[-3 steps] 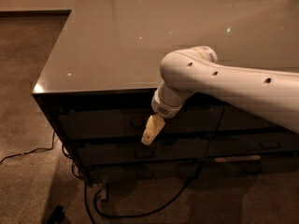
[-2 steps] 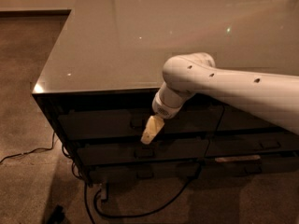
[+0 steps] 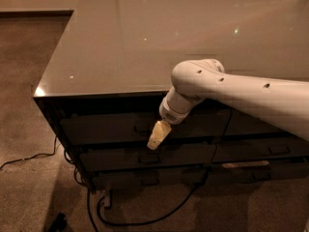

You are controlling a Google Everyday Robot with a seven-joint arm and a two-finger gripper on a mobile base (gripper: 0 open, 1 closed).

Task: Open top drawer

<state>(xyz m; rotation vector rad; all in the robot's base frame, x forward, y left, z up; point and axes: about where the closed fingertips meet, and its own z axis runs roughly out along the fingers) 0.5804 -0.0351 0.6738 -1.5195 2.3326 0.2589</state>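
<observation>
- Dim carpeted floor [image 3: 24, 105] at far left; dark cabinet [image 3: 120, 57] with glossy grey top beside it.
- Uppermost row, left half of cabinet face: top drawer [image 3: 101, 128]; reads as closed, flush with neighbours, no grey interior showing.
- Long axis horizontal, along cabinet face; front pointing out toward carpet, so pull presumably straight out.
- Small bar handle [image 3: 142, 128] centred on that front, apparently untouched.
- Just right of and below bar handle, near seam above second drawer [image 3: 116, 158]: gripper [image 3: 154, 138]; clenched or released, cannot tell.
- Against a second ago: gripper barely displaced, white arm [image 3: 241, 88] elbow nudged slightly right and down; suggests fine alignment only, opening not yet begun.
</observation>
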